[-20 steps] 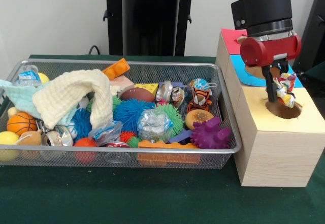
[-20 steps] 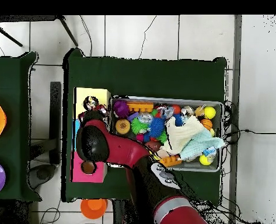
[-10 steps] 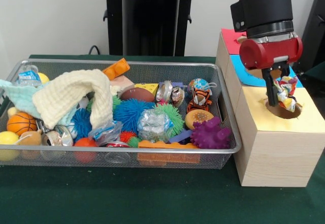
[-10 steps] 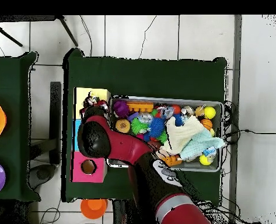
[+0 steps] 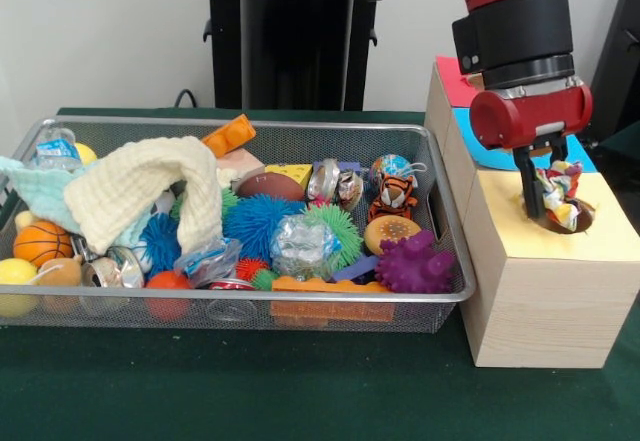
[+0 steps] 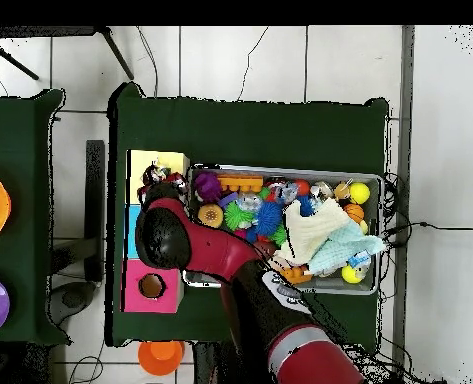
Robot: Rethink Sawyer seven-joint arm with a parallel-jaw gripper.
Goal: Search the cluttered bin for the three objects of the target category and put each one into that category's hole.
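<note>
My gripper (image 5: 543, 207) hangs over the yellow end of the wooden box (image 5: 540, 281), shut on a small red, white and yellow soft toy (image 5: 560, 189). The toy's lower part dips into the round hole (image 5: 577, 219) in the yellow top. In the overhead view the arm covers the gripper, and the toy (image 6: 156, 177) shows just past it on the yellow section (image 6: 160, 159). The wire bin (image 5: 300, 129) to the left holds a striped tiger toy (image 5: 393, 196) among its clutter.
The bin also holds a purple spiky ball (image 5: 413, 266), a cream cloth (image 5: 150, 186), a basketball (image 5: 40, 243), fuzzy balls and crushed cans. The box has a blue section (image 5: 480, 151) and a pink section (image 6: 140, 290) with its own hole (image 6: 152, 286).
The gripper has shifted a little down over the yellow hole, carrying the toy lower into it. The bin's contents have not moved.
</note>
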